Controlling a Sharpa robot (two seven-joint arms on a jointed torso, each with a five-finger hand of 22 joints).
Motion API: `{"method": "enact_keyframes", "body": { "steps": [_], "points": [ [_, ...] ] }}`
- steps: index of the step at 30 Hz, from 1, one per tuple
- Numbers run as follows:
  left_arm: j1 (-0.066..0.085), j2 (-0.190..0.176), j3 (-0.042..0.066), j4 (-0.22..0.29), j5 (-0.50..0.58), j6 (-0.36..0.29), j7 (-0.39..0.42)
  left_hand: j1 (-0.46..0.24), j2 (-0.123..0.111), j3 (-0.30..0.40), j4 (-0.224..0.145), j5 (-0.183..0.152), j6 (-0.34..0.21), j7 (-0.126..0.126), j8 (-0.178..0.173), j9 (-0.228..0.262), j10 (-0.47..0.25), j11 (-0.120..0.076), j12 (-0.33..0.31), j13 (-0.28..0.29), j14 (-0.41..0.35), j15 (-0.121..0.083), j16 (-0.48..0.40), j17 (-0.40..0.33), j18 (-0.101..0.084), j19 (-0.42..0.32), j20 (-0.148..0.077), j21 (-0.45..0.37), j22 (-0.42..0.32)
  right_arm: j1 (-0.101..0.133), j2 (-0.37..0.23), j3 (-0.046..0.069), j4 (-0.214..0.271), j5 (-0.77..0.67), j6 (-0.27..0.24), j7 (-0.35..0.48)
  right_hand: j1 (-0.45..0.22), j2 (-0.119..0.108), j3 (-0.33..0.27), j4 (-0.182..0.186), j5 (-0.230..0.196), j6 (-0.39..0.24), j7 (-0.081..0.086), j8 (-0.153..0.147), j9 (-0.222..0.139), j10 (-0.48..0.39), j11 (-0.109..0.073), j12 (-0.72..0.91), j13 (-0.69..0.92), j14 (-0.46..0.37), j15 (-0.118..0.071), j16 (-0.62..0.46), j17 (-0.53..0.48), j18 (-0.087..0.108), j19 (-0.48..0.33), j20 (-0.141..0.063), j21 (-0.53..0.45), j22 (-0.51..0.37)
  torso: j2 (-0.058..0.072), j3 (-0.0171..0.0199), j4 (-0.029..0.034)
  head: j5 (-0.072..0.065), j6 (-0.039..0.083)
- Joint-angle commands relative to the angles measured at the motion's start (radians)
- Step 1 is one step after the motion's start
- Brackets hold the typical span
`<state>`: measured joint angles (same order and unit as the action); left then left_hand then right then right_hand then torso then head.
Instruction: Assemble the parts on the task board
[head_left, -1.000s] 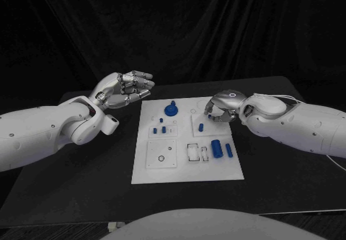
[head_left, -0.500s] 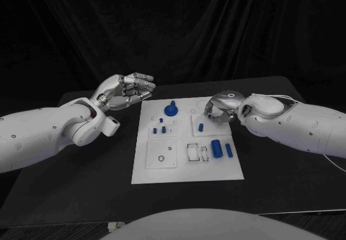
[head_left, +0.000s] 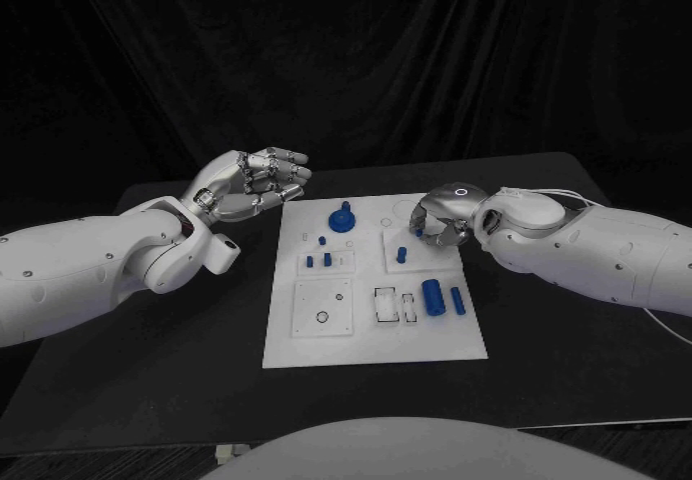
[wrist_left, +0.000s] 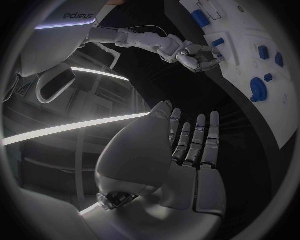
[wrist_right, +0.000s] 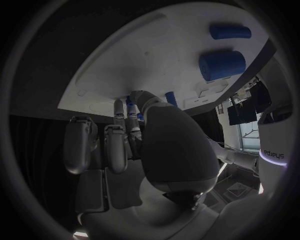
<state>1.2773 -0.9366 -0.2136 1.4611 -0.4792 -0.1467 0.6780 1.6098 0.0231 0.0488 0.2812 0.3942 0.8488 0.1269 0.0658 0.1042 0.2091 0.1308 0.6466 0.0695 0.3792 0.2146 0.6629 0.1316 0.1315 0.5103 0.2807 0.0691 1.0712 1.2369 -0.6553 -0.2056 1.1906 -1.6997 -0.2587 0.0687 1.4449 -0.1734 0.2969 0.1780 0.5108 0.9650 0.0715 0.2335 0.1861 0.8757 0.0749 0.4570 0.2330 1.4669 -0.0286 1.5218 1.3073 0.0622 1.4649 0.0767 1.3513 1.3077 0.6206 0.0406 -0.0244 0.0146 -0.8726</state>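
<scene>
Robot lab: black-draped backdrop (head_left: 433, 70), black table (head_left: 173, 370).

The right hand (head_left: 440, 218) covers the far right part of the task board (head_left: 372, 345), and its fingertips hide whatever lies beneath them; whether they pinch a blue part there cannot be told. In the right wrist view the thumb blocks the contact point. The small blue parts (head_left: 319, 261) left of centre are too small to tell apart.
</scene>
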Motion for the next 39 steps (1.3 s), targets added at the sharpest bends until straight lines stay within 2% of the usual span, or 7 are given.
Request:
{"method": "enact_keyframes", "body": {
  "steps": [1,6,10,20,27,32,39],
  "points": [
    [-0.002,0.003,0.001,0.000,0.010,0.011,0.057,0.011,0.002,0.004,-0.001,0.006,0.002,0.007,0.005,-0.001,-0.005,0.003,0.005,-0.001,0.000,0.005,0.003,-0.001,0.006,0.000,0.004,0.002,-0.001,-0.003,0.005,0.001,-0.005,-0.002,0.020,-0.018,0.001,0.005,0.007,-0.006,0.004,0.013,0.001,0.010,0.006,0.008,0.000,0.008,0.003,0.072,0.002,-0.004,0.144,-0.007,0.016,0.003,-0.005,0.187,0.000,-0.0001,0.0000,-0.001,0.000],
    [-0.003,0.004,0.001,-0.001,0.010,0.012,0.055,0.014,0.003,0.005,-0.001,0.008,0.003,0.007,0.005,-0.001,-0.006,0.003,0.008,-0.001,0.002,0.006,0.006,-0.002,0.005,0.000,0.004,0.002,-0.001,-0.003,0.011,0.001,-0.013,-0.002,0.022,-0.012,0.004,0.011,0.014,-0.019,0.003,0.031,0.008,0.024,0.021,0.021,-0.007,0.021,0.009,0.071,-0.002,-0.004,0.144,-0.007,0.016,0.000,-0.005,0.188,0.000,-0.0002,-0.0001,0.000,0.000],
    [-0.003,0.005,0.001,-0.002,0.010,0.013,0.055,0.016,0.006,0.006,-0.001,0.010,0.004,0.007,0.006,-0.001,-0.006,0.004,0.010,-0.002,0.005,0.007,0.009,-0.004,0.004,0.000,0.004,0.003,-0.001,-0.004,0.015,0.001,-0.018,-0.002,0.023,-0.009,0.005,0.017,0.022,-0.035,0.000,0.056,0.024,0.043,0.043,0.039,-0.023,0.034,0.015,0.071,-0.015,-0.005,0.143,-0.007,0.017,-0.010,-0.005,0.189,0.000,-0.0003,-0.0002,0.000,0.000],
    [-0.006,0.005,0.001,-0.006,0.010,0.016,0.053,0.020,0.009,0.008,0.000,0.012,0.005,0.008,0.006,-0.001,-0.006,0.005,0.014,-0.002,0.009,0.009,0.013,-0.007,0.003,0.001,0.004,0.003,0.000,-0.004,0.017,0.001,-0.021,-0.002,0.003,-0.004,0.012,0.036,0.032,-0.060,-0.026,0.074,0.024,0.062,0.072,0.084,-0.032,0.051,0.021,0.071,-0.023,-0.006,0.141,-0.009,0.020,-0.019,-0.001,0.191,0.000,-0.0004,-0.0003,0.004,0.000],
    [-0.009,0.006,0.001,-0.008,0.010,0.023,0.049,0.026,0.011,0.010,-0.002,0.017,0.004,0.008,0.005,-0.002,-0.008,0.005,0.016,-0.003,0.011,0.010,0.017,-0.011,0.001,0.003,0.004,0.004,0.000,-0.002,0.005,0.001,-0.006,-0.002,-0.022,-0.003,0.012,0.036,0.032,-0.061,-0.029,0.074,0.024,0.062,0.073,0.085,-0.032,0.051,0.021,0.071,-0.023,-0.006,0.141,-0.009,0.020,-0.019,-0.001,0.192,0.000,-0.0004,-0.0002,0.010,0.000],
    [-0.011,0.007,0.001,-0.012,0.010,0.027,0.047,0.029,0.012,0.011,-0.003,0.019,0.004,0.008,0.005,-0.002,-0.008,0.005,0.018,-0.003,0.012,0.010,0.018,-0.012,0.001,0.003,0.004,0.004,0.001,0.011,-0.011,0.001,0.019,-0.002,-0.030,-0.007,0.013,0.035,0.032,-0.063,-0.031,0.074,0.025,0.063,0.075,0.086,-0.032,0.051,0.021,0.071,-0.022,-0.007,0.140,-0.010,0.020,-0.019,0.001,0.192,0.000,-0.0004,-0.0003,0.009,0.000],
    [-0.013,0.011,0.001,-0.017,0.010,0.032,0.043,0.033,0.013,0.012,-0.004,0.024,0.003,0.009,0.004,-0.003,-0.011,0.005,0.019,-0.004,0.012,0.010,0.020,-0.016,0.000,0.003,0.003,0.005,0.001,0.047,-0.038,0.001,0.065,-0.002,-0.031,-0.017,0.013,0.035,0.032,-0.064,-0.033,0.073,0.025,0.063,0.076,0.086,-0.031,0.050,0.020,0.070,-0.022,-0.008,0.138,-0.010,0.020,-0.019,0.000,0.192,0.000,-0.0004,-0.0003,0.011,0.000]
  ]
}}
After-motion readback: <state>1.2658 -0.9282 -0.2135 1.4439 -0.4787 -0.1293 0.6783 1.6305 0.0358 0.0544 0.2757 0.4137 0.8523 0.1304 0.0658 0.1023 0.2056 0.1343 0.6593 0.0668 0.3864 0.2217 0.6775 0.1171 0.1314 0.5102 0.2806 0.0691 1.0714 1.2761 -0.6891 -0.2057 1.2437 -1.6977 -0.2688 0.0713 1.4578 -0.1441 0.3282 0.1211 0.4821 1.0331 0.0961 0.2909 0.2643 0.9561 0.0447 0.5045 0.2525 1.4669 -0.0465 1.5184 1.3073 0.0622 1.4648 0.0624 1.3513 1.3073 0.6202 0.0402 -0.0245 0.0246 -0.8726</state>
